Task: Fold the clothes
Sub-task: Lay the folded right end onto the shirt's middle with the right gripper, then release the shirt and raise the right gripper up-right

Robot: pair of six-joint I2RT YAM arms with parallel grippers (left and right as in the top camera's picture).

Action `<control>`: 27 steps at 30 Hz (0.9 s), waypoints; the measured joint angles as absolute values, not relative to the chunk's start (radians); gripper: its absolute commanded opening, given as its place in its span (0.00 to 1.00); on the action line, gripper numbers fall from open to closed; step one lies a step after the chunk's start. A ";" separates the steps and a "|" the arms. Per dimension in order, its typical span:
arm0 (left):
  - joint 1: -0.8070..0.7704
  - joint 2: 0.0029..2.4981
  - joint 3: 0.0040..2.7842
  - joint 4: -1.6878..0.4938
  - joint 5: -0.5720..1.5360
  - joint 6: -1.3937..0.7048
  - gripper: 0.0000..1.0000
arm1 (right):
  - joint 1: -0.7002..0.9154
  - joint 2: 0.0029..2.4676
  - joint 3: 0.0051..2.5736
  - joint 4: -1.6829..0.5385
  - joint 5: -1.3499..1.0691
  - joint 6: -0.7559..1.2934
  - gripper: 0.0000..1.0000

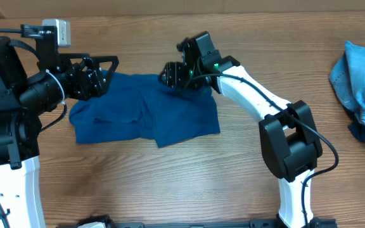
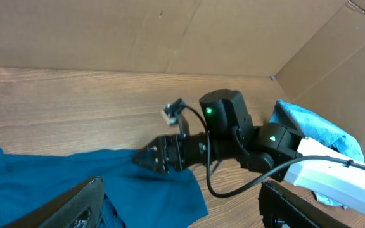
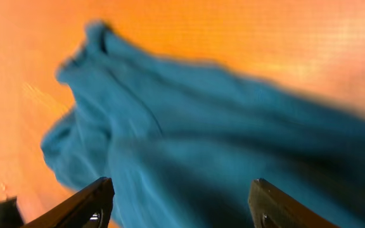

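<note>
Blue shirt (image 1: pixel 144 107) crumpled; left gripper (image 1: pixel 109 73) and right gripper (image 1: pixel 166 75) gape; denim pile (image 1: pixel 360 82) aside.

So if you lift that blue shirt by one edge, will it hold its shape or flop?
Likely flops: the blue shirt lies rumpled with soft folds. Probably light, being thin and flat on the table. Pushed, it would probably bunch rather than slide whole.

blue shirt (image 2: pixel 75 177), right fingers (image 2: pixel 149 158) at its edge

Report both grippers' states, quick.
Left gripper: open, holding nothing.
Right gripper: open above the blue shirt, nothing clamped between its jaws.
</note>
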State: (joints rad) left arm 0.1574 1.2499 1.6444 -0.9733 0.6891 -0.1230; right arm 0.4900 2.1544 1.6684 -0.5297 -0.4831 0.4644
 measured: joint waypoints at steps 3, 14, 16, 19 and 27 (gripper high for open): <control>0.157 1.250 1.644 -0.973 0.689 -0.123 0.82 | 0.500 2.154 1.668 -0.623 -0.496 0.447 0.76; 0.157 1.250 1.644 -0.980 0.688 -0.123 0.82 | 0.519 2.155 1.668 -0.638 -0.335 0.376 0.75; 0.157 1.250 1.644 -0.980 0.689 -0.123 0.82 | 0.519 2.159 1.668 -0.603 -0.291 0.365 0.75; 0.157 1.250 1.644 -0.986 0.689 -0.123 0.82 | 0.513 2.217 1.669 -0.566 -0.224 0.352 0.65; 0.157 1.250 1.644 -1.003 0.687 -0.120 0.85 | 0.440 2.250 1.697 -0.625 -0.208 0.310 0.71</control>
